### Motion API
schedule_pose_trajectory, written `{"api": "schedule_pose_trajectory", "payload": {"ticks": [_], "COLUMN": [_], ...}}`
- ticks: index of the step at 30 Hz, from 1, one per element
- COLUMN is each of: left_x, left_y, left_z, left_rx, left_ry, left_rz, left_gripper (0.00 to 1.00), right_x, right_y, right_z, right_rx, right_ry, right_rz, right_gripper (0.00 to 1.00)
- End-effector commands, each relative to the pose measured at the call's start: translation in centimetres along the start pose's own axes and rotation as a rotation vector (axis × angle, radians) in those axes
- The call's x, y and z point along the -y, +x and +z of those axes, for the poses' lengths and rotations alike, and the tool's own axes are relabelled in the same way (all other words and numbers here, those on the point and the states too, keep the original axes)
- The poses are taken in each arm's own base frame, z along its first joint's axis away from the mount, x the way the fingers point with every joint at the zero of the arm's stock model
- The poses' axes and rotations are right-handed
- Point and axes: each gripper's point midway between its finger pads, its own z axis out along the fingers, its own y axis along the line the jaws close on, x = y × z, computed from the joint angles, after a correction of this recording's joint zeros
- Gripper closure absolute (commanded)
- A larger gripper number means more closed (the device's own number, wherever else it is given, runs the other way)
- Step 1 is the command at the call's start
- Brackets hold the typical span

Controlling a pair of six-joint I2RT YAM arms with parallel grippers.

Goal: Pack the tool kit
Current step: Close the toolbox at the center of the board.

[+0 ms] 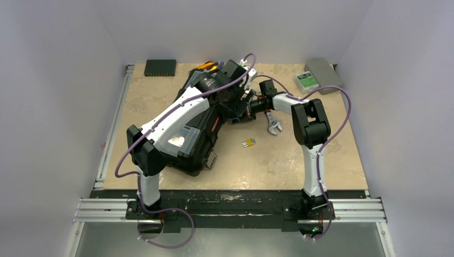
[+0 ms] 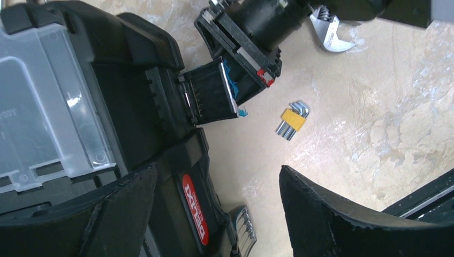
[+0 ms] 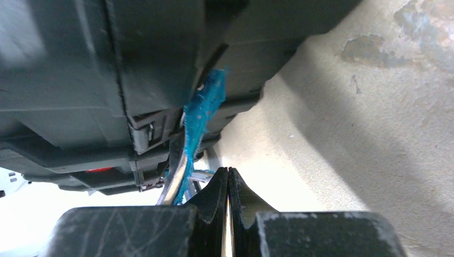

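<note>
The black toolbox [image 1: 202, 140] lies on the bench [image 1: 332, 155], under the left arm. The left claw [image 2: 217, 170] hangs spread wide above the toolbox's right edge. The right claw [image 3: 228, 174] is pinched tight beside that same edge, with nothing visible between its fingers. A wrench [image 1: 274, 126] and a yellow-banded hex key set [image 1: 248, 143] lie right of the toolbox.

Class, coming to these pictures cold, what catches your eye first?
The large black toolbox lies left of centre on the table, with the left arm stretched over it and the right arm reaching to its far end. To its right lie a silver wrench and small yellow-banded hex keys.
</note>
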Motion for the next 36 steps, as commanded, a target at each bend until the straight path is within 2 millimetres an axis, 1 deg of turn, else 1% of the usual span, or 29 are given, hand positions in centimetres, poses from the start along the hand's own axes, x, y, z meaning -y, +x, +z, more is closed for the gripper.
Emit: {"api": "schedule_pose_trajectory", "payload": {"ticks": [1, 5, 13, 18, 20, 21, 23, 26, 29, 33, 36], "left_x": [0.4, 1.0, 1.8, 1.1, 0.7, 0.6, 0.6, 0.5, -0.5, -1.7, -1.6], "left_y": [-2.4, -2.5, -1.6, -0.6, -0.2, 0.0, 0.3, 0.4, 0.6, 0.7, 0.9], "left_z": [-1.1, -0.5, 2.1, 4.2, 4.9, 5.3, 5.9, 6.9, 7.7, 8.4, 8.9], "left_rx": [0.069, 0.049, -0.021, -0.084, -0.106, -0.115, -0.126, -0.137, -0.143, -0.148, -0.150], "left_ry": [0.022, 0.048, 0.075, 0.066, 0.068, 0.069, 0.080, 0.072, 0.016, -0.014, -0.006], "left_rz": [-0.002, 0.004, 0.028, -0.022, -0.055, -0.072, -0.087, -0.093, -0.109, -0.141, -0.141], "left_gripper": [0.19, 0.21, 0.26, 0.27, 0.32, 0.36, 0.43, 0.46, 0.50, 0.53, 0.55], "right_x": [-3.5, -3.8, -4.5, -4.4, -4.4, -4.4, -4.4, -4.3, -4.4, -4.6, -4.6], "right_y": [-1.6, -1.6, -1.9, -2.0, -2.0, -2.0, -2.0, -2.1, -2.0, -2.0, -2.1], "right_z": [-1.2, -1.2, -1.3, -1.2, -1.2, -1.2, -1.2, -1.2, -1.1, -1.2, -1.3], "right_rx": [0.083, 0.097, 0.115, 0.116, 0.116, 0.116, 0.116, 0.118, 0.116, 0.118, 0.119], "right_ry": [-0.043, -0.044, -0.042, -0.039, -0.040, -0.040, -0.039, -0.038, -0.039, -0.039, -0.038], "right_rz": [-0.066, -0.058, -0.060, -0.056, -0.057, -0.056, -0.057, -0.056, -0.055, -0.059, -0.061], "right_gripper": [1.00, 1.00, 1.00, 1.00, 1.00, 1.00, 1.00, 1.00, 1.00, 1.00, 1.00]}}
